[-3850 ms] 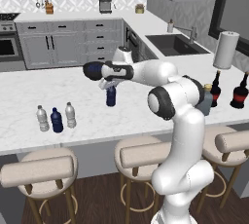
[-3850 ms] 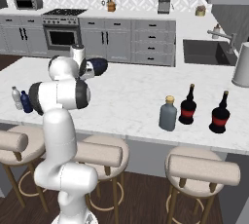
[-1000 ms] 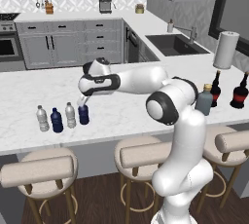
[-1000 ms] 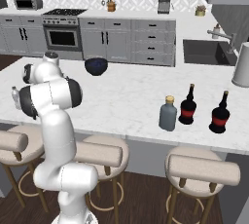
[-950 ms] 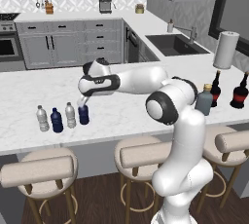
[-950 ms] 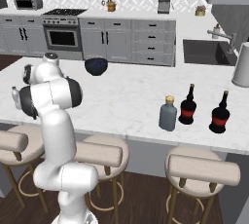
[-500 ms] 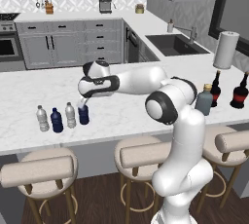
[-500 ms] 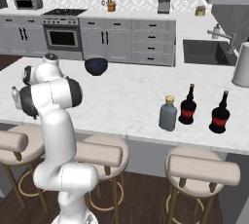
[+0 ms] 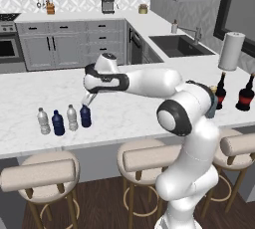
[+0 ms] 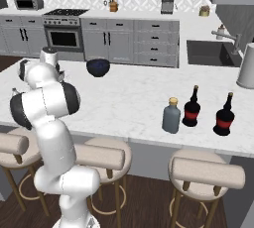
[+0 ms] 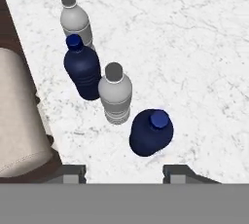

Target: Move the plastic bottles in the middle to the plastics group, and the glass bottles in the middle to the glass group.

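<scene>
- Step in hand judged as release of dark blue bottle (image 11: 151, 133) at plastics group (image 9: 58, 122); best done by lifting straight up, no sideways drift, to spare clear bottle (image 11: 115, 96) just beside
- Fingers (image 11: 124, 170) parted, drawn back from blue bottle, above it; nothing gripped; contact cannot be told
- Four small bottles upright in a row near surface (image 9: 129, 113) edge
- Grey-blue glass bottle (image 10: 171, 116) beside red-labelled glass group (image 10: 207, 110)
</scene>
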Robot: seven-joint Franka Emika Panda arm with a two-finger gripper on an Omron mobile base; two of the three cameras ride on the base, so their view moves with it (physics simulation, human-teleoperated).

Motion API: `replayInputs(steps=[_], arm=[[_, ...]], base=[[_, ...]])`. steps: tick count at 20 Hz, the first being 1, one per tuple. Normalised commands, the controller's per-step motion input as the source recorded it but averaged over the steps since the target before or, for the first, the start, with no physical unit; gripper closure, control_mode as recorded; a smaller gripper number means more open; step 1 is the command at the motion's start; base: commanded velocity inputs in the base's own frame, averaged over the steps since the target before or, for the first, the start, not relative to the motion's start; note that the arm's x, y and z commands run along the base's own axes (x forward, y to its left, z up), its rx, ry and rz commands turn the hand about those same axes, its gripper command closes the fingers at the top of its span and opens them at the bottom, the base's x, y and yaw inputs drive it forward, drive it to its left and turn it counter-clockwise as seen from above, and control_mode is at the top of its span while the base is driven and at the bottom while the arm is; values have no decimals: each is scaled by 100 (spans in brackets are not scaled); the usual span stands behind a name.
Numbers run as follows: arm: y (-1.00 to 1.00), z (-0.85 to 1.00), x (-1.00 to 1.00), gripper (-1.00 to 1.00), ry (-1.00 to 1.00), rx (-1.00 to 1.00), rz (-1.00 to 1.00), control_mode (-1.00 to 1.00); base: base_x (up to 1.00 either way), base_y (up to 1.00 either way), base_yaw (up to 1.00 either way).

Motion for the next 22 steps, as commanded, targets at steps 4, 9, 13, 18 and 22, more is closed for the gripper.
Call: replayInputs(steps=[4, 9, 13, 18, 22], arm=[[-88, 0, -67, -100, 0, 3, -16, -100], [-91, 0, -80, -100, 0, 4, -21, -100], [-100, 31, -77, -100, 0, 0, -29, -100], [-100, 49, -86, -100, 6, 0, -34, -100], [-90, 68, -87, -100, 10, 0, -34, -100]], base=[[0, 0, 0], [0, 0, 0], [0, 0, 0], [0, 0, 0], [0, 0, 0]])
